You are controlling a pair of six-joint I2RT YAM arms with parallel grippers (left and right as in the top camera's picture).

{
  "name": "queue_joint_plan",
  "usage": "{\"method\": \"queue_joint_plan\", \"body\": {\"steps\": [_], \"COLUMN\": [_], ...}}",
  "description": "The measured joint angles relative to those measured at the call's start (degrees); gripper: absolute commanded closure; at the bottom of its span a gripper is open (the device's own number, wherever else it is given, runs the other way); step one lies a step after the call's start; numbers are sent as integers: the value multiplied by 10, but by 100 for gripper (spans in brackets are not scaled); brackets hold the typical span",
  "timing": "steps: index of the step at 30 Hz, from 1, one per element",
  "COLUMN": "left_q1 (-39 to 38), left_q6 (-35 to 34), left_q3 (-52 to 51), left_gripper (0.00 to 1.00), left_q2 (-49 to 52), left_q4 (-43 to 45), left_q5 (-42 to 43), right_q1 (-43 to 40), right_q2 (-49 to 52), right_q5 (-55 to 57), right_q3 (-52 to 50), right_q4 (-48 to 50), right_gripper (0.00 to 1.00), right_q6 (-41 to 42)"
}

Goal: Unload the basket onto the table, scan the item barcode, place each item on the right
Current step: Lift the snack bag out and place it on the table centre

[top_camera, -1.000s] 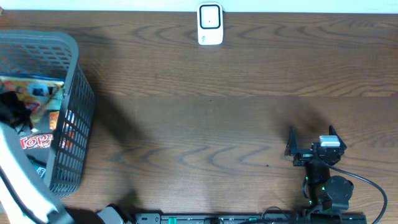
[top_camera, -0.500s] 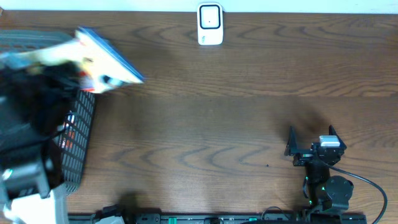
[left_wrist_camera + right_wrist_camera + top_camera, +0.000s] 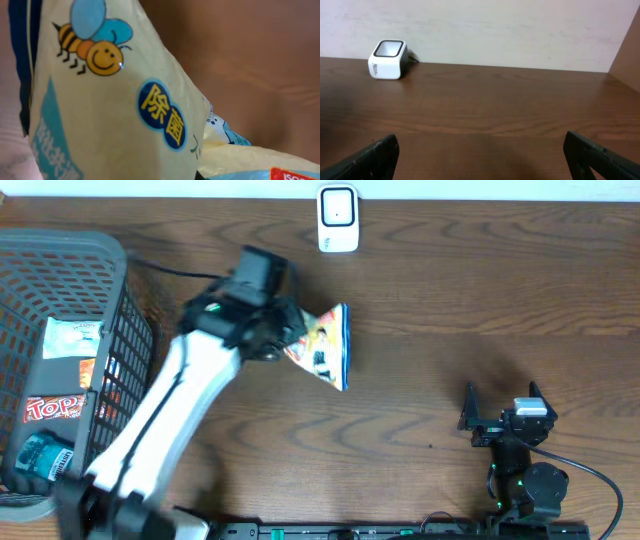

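The item is a pale yellow pouch [image 3: 325,345] with a bee picture and blue edges, held in the air over the table, right of the basket. My left gripper [image 3: 288,333] is shut on its left end. In the left wrist view the pouch [image 3: 115,115] fills the left and bottom of the frame and hides the fingers; no barcode shows on the visible face. The white scanner [image 3: 338,220] stands at the table's back edge, above and just right of the pouch, and also shows as a scanner [image 3: 387,60] at far left in the right wrist view. My right gripper [image 3: 502,395] stands open with nothing in it at the front right.
A grey mesh basket [image 3: 60,250] at the left holds a white packet [image 3: 72,338], a red packet [image 3: 52,408] and a blue one [image 3: 45,455]. Bare wood table [image 3: 420,330] lies between scanner, pouch and right arm. A wall stands behind the scanner.
My left arm has lifted the pouch out of the basket and swung it right, over the table toward the middle. The right arm has not moved.
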Motion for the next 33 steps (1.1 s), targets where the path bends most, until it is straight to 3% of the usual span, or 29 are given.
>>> {"method": "queue_joint_plan", "body": {"steps": [10,12,13,14,15,20,24,28,33], "left_q1": [-38,-40,-40,-40,-40,-30,-7,2,-12], "left_q6": [-3,-5,-7,-9,-7,2,11,14,11], "left_q3": [0,0,0,0,0,24,80,113,119], "left_gripper": [92,77,61,38,26,19,23,92,92], "left_q2": [177,196,203,209,211,211,200,150,106], "left_q4": [-2,1,1,2,5,-22,-89,-122,-158], "left_q5": [-18,-18,-17,-17,-17,-17,-18,-18,-18], "right_q1": [0,0,0,0,0,0,0,0,0], "right_q2": [0,0,0,0,0,0,0,0,0], "right_q5": [0,0,0,0,0,0,0,0,0], "right_q3": [0,0,0,0,0,0,0,0,0], "right_q4": [0,0,0,0,0,0,0,0,0], "right_gripper": [1,1,1,1,1,1,1,1,1], "right_q6": [0,0,0,0,0,0,0,0,0]}}
